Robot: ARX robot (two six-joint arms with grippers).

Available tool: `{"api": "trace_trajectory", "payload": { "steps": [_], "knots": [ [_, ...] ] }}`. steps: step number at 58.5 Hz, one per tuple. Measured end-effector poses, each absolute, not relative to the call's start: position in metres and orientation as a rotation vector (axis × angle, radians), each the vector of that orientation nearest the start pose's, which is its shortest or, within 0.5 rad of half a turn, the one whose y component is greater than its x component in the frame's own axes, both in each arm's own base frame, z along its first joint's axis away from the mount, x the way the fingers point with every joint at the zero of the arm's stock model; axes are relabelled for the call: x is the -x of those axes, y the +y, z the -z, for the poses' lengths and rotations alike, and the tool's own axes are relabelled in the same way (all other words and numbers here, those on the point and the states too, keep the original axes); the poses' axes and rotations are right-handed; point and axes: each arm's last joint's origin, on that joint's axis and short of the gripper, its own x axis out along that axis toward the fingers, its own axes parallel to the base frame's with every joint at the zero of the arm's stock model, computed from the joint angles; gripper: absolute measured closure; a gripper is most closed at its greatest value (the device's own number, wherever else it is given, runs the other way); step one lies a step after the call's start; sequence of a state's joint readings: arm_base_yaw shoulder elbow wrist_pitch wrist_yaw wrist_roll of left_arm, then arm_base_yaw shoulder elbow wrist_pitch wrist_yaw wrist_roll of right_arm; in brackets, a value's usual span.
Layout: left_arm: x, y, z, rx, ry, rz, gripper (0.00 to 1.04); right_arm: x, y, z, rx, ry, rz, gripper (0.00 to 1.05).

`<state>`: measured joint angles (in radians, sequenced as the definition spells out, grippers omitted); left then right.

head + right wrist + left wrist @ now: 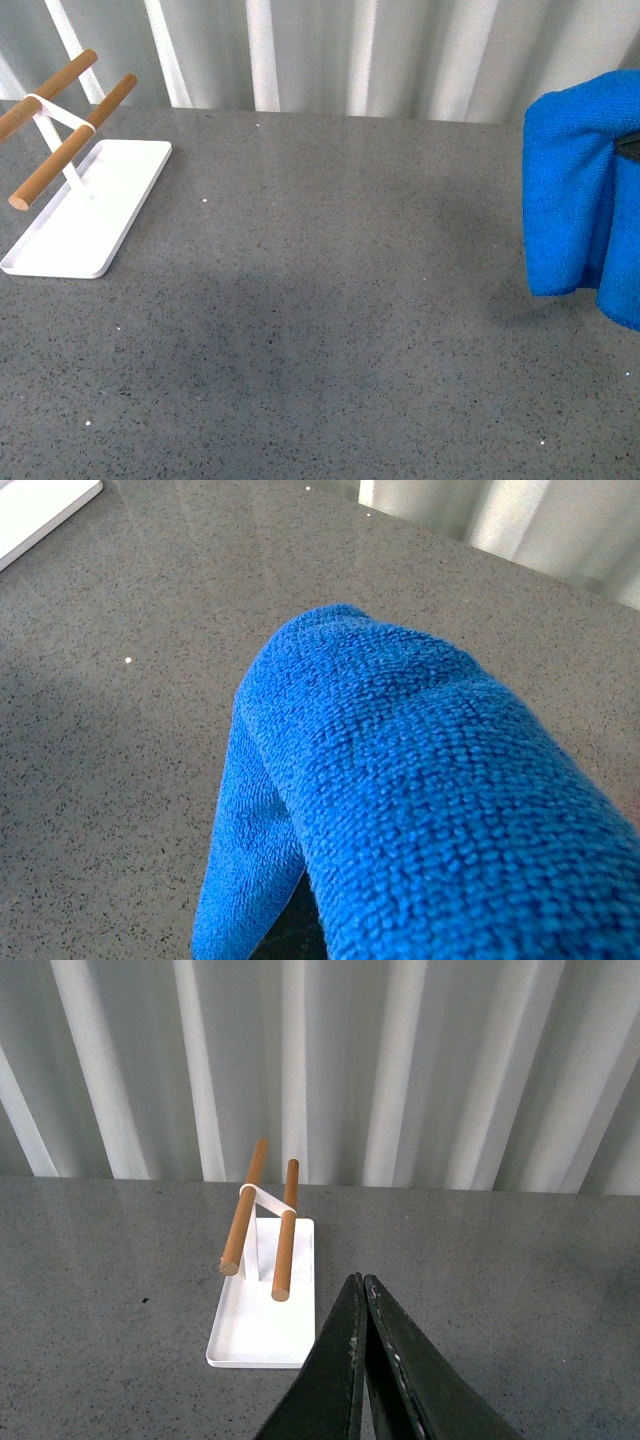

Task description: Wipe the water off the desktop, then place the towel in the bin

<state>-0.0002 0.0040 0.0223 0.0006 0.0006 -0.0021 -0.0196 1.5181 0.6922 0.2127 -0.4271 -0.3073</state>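
The towel [575,190] hangs clear of the tabletop [330,330] at 3 o'clock in the front view, carried on the right arm. No water shows plainly on the grey surface and no bin is in view, so this is probably the carry between wiping and binning. The next move calls for finding the bin without letting the cloth slip. The towel is bright blue and ribbed, folded over in thick soft lobes. It hides the right gripper [631,147], so I cannot tell its grip. The left gripper [362,1285] is pressed together and empty.
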Motion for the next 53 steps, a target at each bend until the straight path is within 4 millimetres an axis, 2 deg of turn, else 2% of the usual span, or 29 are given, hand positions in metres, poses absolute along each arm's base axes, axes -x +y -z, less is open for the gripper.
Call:
{"api": "trace_trajectory", "payload": {
  "steps": [4, 9, 19, 27, 32, 34, 37, 41, 53],
  "knots": [
    [-0.097, 0.000, -0.171, 0.002, -0.019, 0.001, 0.97, -0.296, 0.006, -0.173, 0.158, 0.539, -0.481, 1.01],
    [-0.097, 0.000, -0.171, 0.002, -0.019, 0.001, 0.81, -0.302, 0.007, -0.167, 0.157, 0.568, -0.472, 1.01],
    [-0.097, 0.000, -0.171, 0.003, -0.019, 0.001, 0.42, -0.317, 0.013, -0.129, 0.166, 0.727, -0.497, 1.01],
    [-0.097, 0.000, -0.171, 0.002, -0.019, 0.001, 0.22, -0.324, 0.021, -0.105, 0.182, 0.804, -0.534, 1.01],
    [-0.097, 0.000, -0.171, 0.002, -0.019, 0.001, 0.07, -0.331, 0.025, -0.091, 0.120, 0.843, -0.598, 1.01],
    [-0.097, 0.000, -0.171, 0.002, -0.019, 0.001, 0.05, -0.334, 0.026, -0.085, 0.108, 0.863, -0.613, 1.01],
    [-0.097, 0.000, -0.171, 0.002, -0.019, 0.001, 0.08, -0.340, 0.027, -0.073, 0.102, 0.909, -0.613, 1.01],
    [-0.097, 0.000, -0.171, 0.002, -0.019, 0.001, 0.07, -0.338, 0.026, -0.060, 0.087, 0.964, -0.626, 1.01],
    [-0.097, 0.000, -0.171, 0.002, -0.019, 0.001, 0.07, -0.325, 0.015, -0.054, 0.095, 0.972, -0.633, 1.01]
  ]
}}
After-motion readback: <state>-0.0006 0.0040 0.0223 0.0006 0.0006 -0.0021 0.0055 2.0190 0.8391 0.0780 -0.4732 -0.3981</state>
